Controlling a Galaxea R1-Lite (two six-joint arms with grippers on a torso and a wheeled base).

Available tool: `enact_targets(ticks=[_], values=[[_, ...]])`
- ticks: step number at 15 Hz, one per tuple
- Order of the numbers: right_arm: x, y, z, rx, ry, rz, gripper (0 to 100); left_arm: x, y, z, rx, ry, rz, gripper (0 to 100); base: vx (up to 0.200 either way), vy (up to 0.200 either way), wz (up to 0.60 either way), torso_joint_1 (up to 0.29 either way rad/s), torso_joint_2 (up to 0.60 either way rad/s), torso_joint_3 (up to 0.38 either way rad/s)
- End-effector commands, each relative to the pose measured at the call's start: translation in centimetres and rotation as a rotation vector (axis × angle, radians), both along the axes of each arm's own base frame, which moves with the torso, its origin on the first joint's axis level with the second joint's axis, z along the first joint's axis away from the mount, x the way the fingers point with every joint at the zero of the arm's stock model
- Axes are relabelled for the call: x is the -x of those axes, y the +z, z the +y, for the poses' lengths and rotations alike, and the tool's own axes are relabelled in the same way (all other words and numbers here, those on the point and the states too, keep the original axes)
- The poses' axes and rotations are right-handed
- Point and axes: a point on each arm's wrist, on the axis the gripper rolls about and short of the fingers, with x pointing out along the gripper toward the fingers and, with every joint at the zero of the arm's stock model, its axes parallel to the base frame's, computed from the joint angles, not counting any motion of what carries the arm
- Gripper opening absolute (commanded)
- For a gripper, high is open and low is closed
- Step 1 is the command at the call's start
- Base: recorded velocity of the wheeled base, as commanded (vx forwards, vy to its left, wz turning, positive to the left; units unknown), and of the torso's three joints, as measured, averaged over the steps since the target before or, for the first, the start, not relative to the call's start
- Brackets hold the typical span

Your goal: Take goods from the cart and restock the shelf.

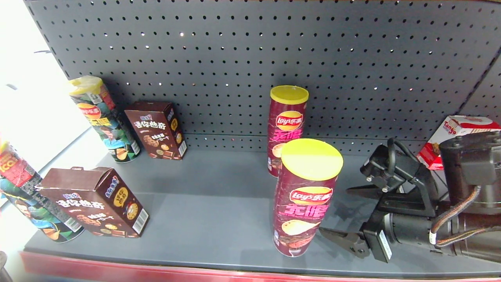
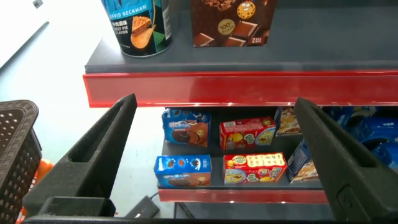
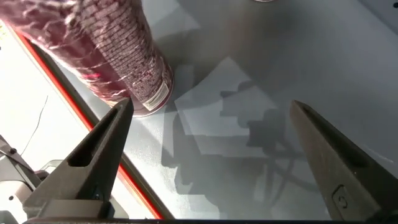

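While the right gripper (image 1: 336, 211) is sitting with its jaws spread and holding nothing, I am reading the front chip can (image 1: 305, 196) as placed.
The can is standing upright just beside those jaws, near the shelf's (image 1: 219, 203) front edge and in line before a rear can (image 1: 287, 125), so the row is facing outward. My left gripper (image 2: 214, 102) is hanging out in front of the red lip (image 2: 242, 90), jaws spread and empty, with the cart basket (image 2: 15, 149) near it, ready, I judge, for another item.
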Motion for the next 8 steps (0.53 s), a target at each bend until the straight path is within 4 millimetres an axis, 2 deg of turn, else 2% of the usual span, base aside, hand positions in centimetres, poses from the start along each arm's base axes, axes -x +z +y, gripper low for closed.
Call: enact_targets(ticks=[1, 8], values=[[-0.24, -0.30, 0.31, 0.009, 0.003, 0.009, 100, -0.01, 0.00, 0.00, 0.001, 0.000, 0.001, 100, 0.000, 0.000, 0.00, 0.000, 0.00, 0.000], [-0.30, -0.10, 0.55, 0.004, 0.009, 0.004, 100, -0.01, 0.00, 0.00, -0.001, 0.000, 0.001, 100, 0.000, 0.000, 0.00, 0.000, 0.00, 0.000]])
